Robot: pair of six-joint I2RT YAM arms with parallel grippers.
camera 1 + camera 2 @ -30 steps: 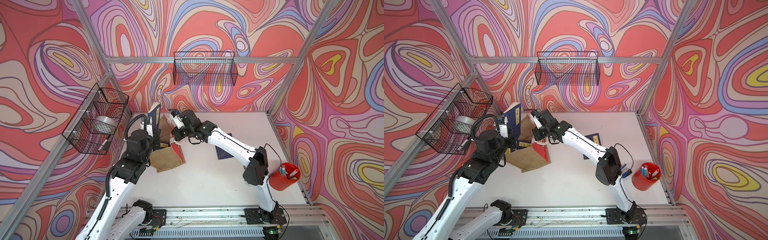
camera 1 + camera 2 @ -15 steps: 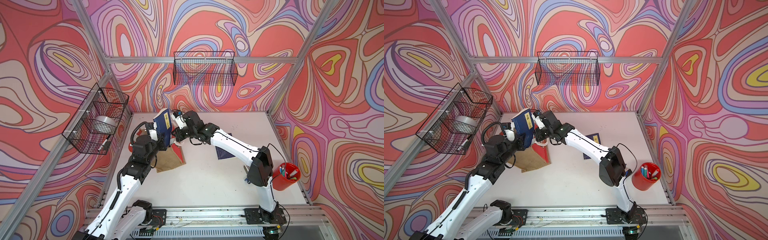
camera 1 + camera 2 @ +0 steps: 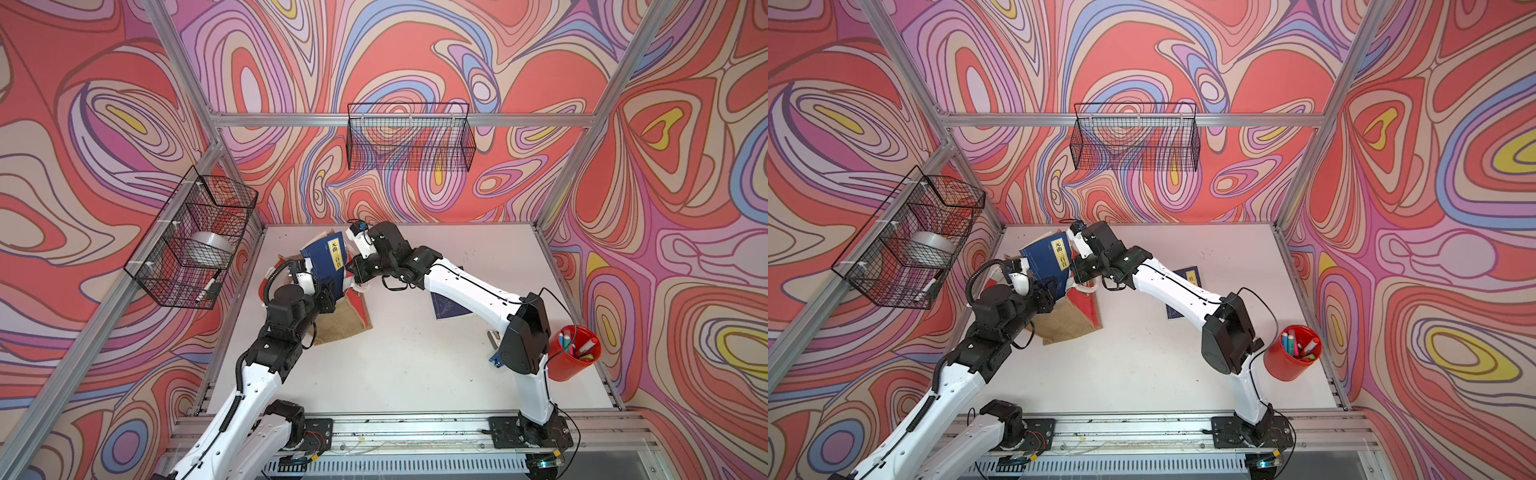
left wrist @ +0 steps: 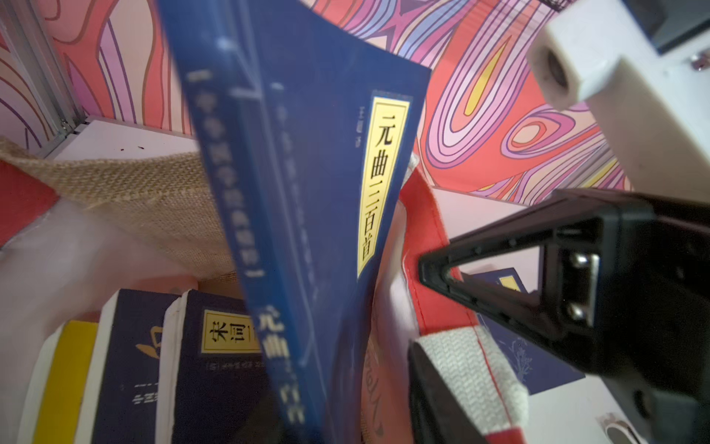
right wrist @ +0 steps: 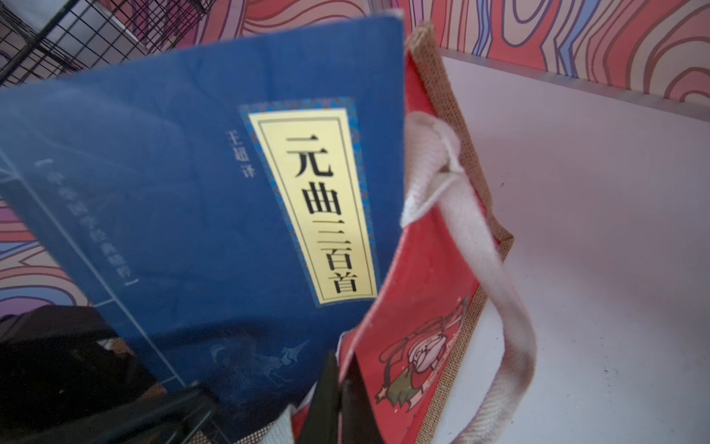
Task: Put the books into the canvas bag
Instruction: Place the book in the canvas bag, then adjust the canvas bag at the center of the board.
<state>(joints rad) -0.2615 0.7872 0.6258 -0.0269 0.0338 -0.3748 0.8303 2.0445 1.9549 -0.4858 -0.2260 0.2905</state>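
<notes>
At the left wall hangs a wire basket with a white bowl in it. Below it, the left tool sits at the mouth of the canvas bag, under a navy book that stands tilted, its lower end down in the bag's opening. The left wrist view is blurred, but the left tool is opening, letting go of the book. In that view, other books stand inside the bag, one with a yellow cover.

The right tool is pinched closed on the bag's red rim, holding the opening up beside the white handle.

Further right, another navy book lies flat on the bench, partly hidden under the right arm. A red cup of markers stands at the bench's right edge. A second wire basket hangs on the back wall.
</notes>
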